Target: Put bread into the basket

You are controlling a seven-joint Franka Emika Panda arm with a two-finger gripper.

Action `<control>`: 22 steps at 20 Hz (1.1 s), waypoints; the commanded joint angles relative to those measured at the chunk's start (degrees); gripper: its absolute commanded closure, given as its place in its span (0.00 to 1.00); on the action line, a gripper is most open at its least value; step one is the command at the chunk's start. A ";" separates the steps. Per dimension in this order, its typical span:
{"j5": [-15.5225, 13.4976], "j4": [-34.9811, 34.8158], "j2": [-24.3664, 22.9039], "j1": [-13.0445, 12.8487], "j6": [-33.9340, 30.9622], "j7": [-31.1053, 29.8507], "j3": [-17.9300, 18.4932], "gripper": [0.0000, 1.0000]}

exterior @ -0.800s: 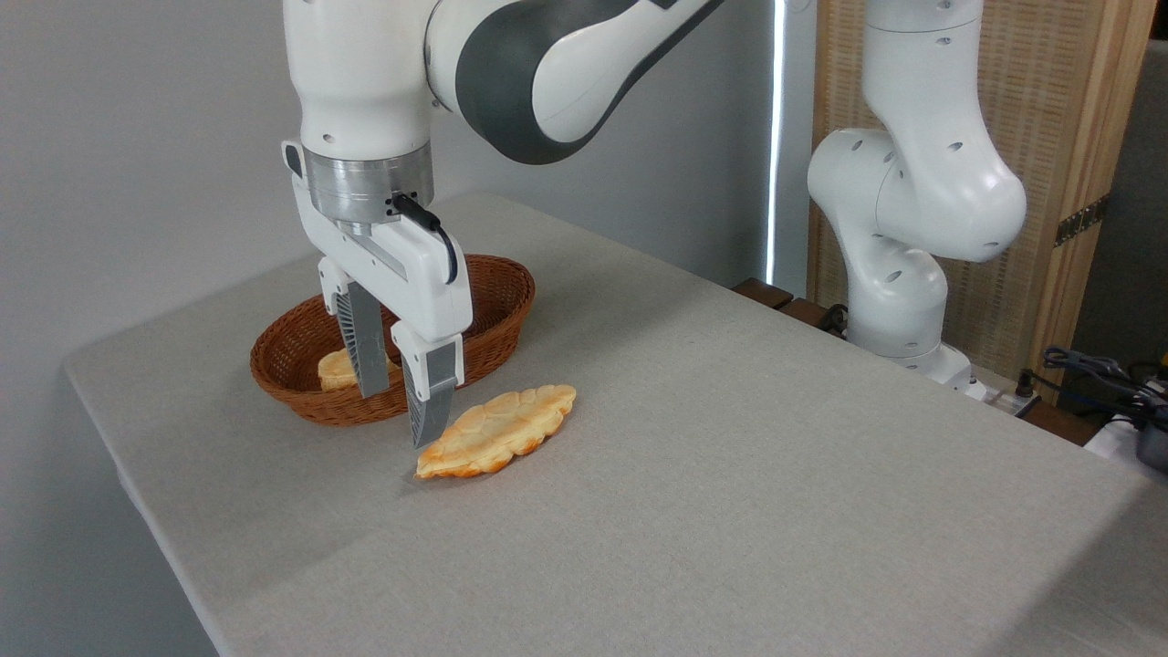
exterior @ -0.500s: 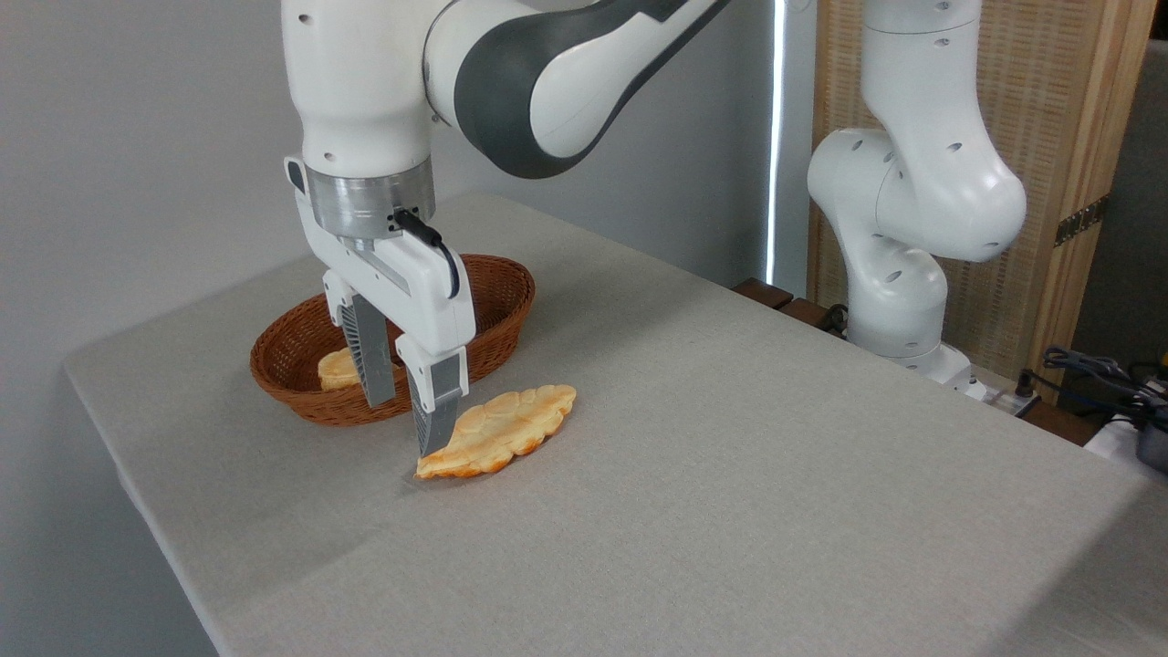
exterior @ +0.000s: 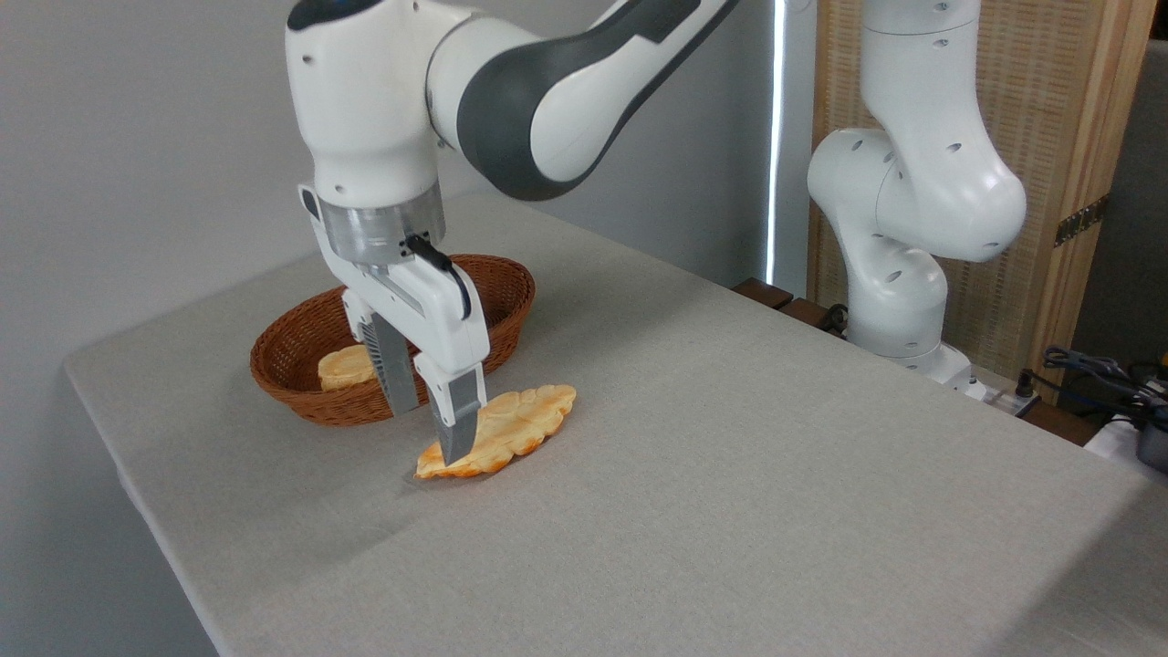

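The gripper (exterior: 429,424) has moved right and lower, fingers apart still above the bread (exterior: 506,438) (flat on the table), which lies at four o'clock from the basket (exterior: 301,342), still ungrasped.

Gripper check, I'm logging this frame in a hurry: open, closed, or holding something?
Gripper: open, fingers still above the bread, holding nothing.

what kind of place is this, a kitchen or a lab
Most likely a robotics lab, not a kitchen: a Franka arm works over a plain cloth-covered table, with loose cables at the right and a bare wall behind.
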 commanded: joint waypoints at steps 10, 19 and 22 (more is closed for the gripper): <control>-0.66 -2.51 2.34 -3.58 -1.10 -1.07 -1.14 0.00; 1.26 -2.51 1.99 -3.41 -1.89 -0.36 -0.70 0.00; 2.94 -2.51 1.99 -3.41 -3.03 -0.27 -0.78 0.00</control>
